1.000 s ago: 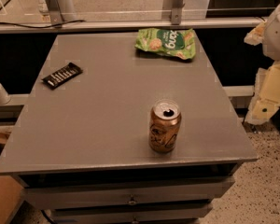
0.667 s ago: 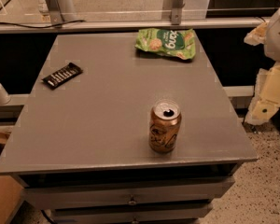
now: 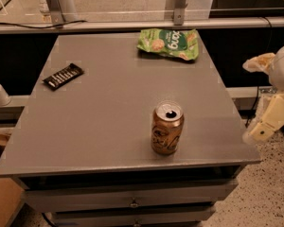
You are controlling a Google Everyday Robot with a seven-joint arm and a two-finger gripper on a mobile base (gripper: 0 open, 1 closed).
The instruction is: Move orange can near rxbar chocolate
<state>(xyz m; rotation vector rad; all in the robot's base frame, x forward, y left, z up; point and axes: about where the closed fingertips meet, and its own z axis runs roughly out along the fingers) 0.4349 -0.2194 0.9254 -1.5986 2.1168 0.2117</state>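
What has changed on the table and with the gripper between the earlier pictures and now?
Nothing on the table has visibly changed, but the gripper has lowered and turned a little. The gripper stays beside the right edge of the table, touching nothing. The orange can stands near the front edge, the rxbar chocolate lies at the far left, and the green snack bag lies at the back.
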